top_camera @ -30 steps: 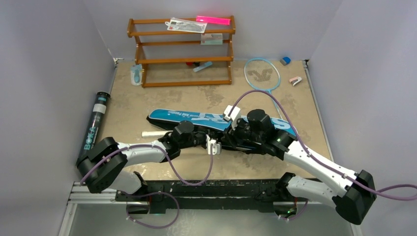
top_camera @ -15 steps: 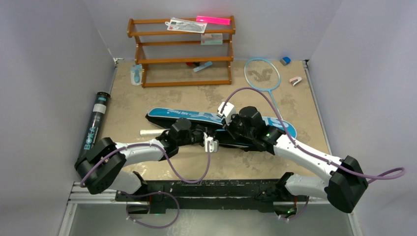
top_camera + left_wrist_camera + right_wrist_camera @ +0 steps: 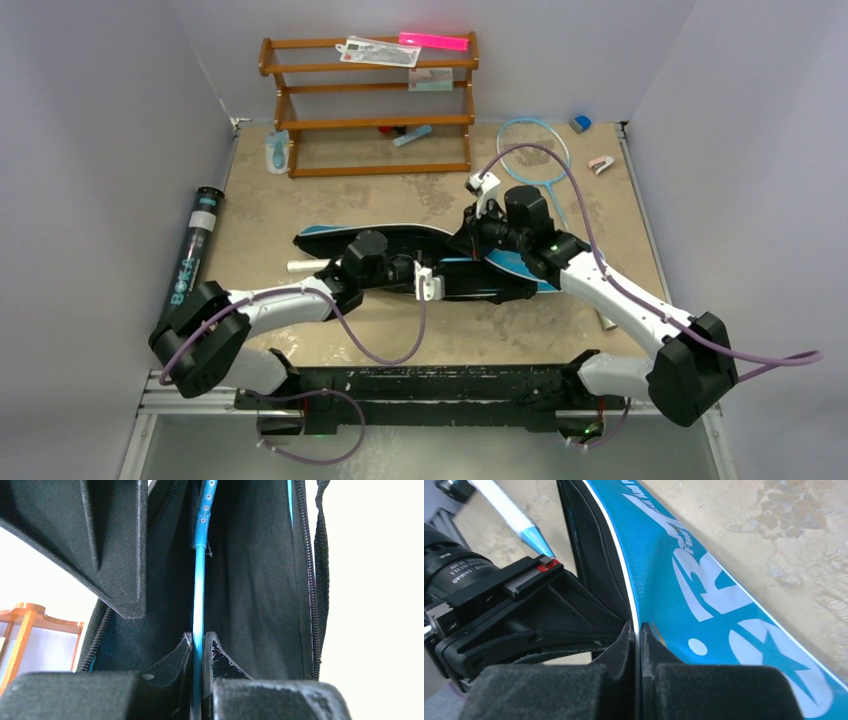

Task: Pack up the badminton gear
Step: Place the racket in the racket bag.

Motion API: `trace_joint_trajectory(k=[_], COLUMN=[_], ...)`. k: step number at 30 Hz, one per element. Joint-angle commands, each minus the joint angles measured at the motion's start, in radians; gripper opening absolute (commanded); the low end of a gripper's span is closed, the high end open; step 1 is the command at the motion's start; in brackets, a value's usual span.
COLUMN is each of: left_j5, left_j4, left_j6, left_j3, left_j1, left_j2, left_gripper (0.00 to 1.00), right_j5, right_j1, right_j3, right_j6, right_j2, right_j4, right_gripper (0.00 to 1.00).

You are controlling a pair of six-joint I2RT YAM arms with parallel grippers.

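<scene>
From high behind, one camera overlooks the table (image 3: 330,205); both wrist cameras sit close against the bag (image 3: 704,580).

Left arm (image 3: 280,300) — stretched low from its base toward the middle, forearm near level; left hand (image 3: 199,642) pinched tight on a racket (image 3: 199,580) shaft. Right arm (image 3: 620,295) — elbow out at the right, forearm reaching inward, wrist raised; right hand (image 3: 636,632) pinched tight on the bag (image 3: 724,595) edge
</scene>
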Motion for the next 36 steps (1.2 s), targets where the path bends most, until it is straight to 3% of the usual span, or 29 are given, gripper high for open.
trace_joint_trajectory(k=[1,5,12,17,20,26,28,29,32,36], left_j5=[0.19,0.234,0.496,0.564,0.592,0.379,0.325,0.325,0.325,0.263], left_j4=[0.134,0.189,0.421,0.318,0.383,0.487,0.365,0.224,-0.14,-0.488], left_j6=[-0.051,-0.07,-0.109,0.11,0.11,-0.082,-0.114,-0.103,-0.068,-0.216], left_j3=[0.085,0.089,0.081,0.156,0.191,0.163,0.167,0.18,0.265,0.421], left_j1=[-0.013,0.011,0.156,0.178,0.181,0.18,0.18,0.18,0.176,0.174], left_j2=[-0.005,0.045,0.208,0.318,0.39,0.338,0.261,0.216,0.108,0.029], left_gripper=[0.0,0.0,0.0,0.0,0.0,0.35,0.51,0.58,0.68,0.75], right_j5=[-0.221,-0.319,-0.394,-0.442,-0.454,-0.46,-0.447,-0.439,-0.419,-0.419], right_j1=[-0.028,-0.081,-0.121,-0.138,-0.149,-0.189,-0.21,-0.22,-0.248,-0.274], right_j3=[0.092,0.101,0.104,0.097,0.094,0.091,0.096,0.1,0.114,0.13], right_j6=[0.232,0.328,0.402,0.436,0.449,0.443,0.443,0.444,0.448,0.497], right_j2=[0.0,0.0,-0.008,0.001,0.006,-0.002,-0.004,-0.001,0.024,0.082], right_j4=[0.102,0.125,0.134,0.149,0.157,0.137,0.12,0.113,0.108,0.133], right_gripper=[0.0,0.0,0.0,0.0,0.0,0.0,0.0,0.0,0.0,0.0])
